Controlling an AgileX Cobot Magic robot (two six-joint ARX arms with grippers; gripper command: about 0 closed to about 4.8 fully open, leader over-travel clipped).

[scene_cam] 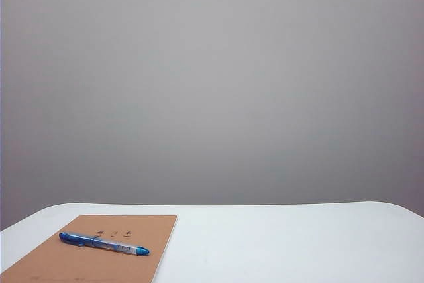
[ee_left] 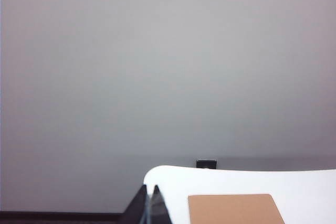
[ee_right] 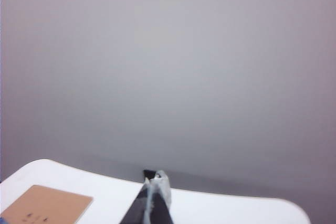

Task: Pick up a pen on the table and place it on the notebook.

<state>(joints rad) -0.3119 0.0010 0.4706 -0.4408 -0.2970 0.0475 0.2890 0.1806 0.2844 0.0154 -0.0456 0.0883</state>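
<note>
Pen lies on the notebook on the worktop; placing looks done. Left gripper and right gripper, jaws clenched and empty, hang apart; next, only parking.

Left gripper black tapered jaws, right gripper black, pale-tipped

The pen, a slim ballpoint with blue ends and a clear labelled barrel, lies flat across the notebook, well apart from both the left claw and the right claw. The notebook is thin and tan-brown with small dark marks, flat on the white bench, well below the left claw's closed tips.
</note>
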